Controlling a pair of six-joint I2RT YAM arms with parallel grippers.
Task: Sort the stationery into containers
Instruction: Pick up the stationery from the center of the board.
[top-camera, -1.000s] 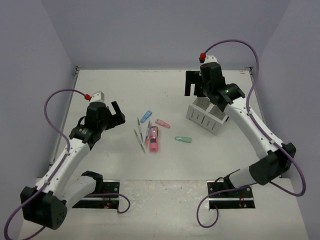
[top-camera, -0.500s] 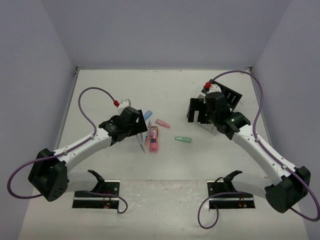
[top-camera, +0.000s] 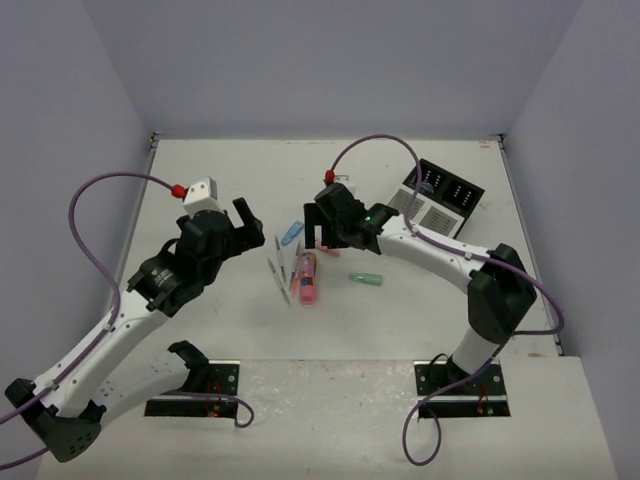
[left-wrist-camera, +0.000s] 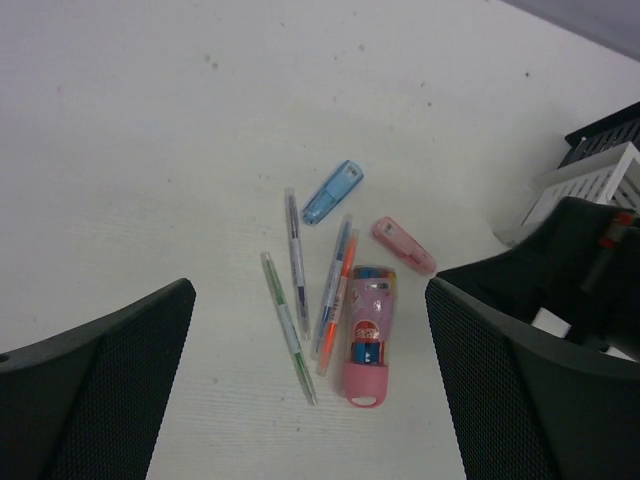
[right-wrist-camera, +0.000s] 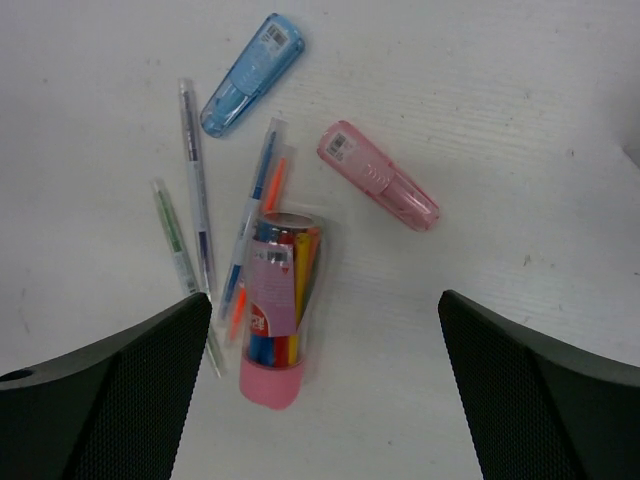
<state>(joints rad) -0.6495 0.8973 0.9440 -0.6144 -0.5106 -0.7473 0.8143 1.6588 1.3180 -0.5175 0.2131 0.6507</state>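
From above, the left gripper (top-camera: 250, 222) hangs over the white worktop (top-camera: 230, 165), just left of the thin pens (top-camera: 281, 268). Its jaws are open with nothing in them. The right gripper (top-camera: 318, 230) hangs just past the far end of the clear tube with a pink cap (top-camera: 307, 282), and its jaws are open and empty too. The organizer (top-camera: 432, 212) sits at the far right, well apart from the pens, with its white half nearer them and its black half behind. A green capsule (top-camera: 366, 279) lies alone to the right of the tube.

The left wrist camera looks down between two wide-apart fingers (left-wrist-camera: 100, 400). A blue capsule (left-wrist-camera: 332, 192) and a pink capsule (left-wrist-camera: 404, 245) lie past the pens. The tube lies beside the pens.

The right wrist camera shows the same things between its own wide-apart fingers (right-wrist-camera: 100, 400). Coloured sticks fill the tube, one pen touches its side, and both capsules lie apart from it
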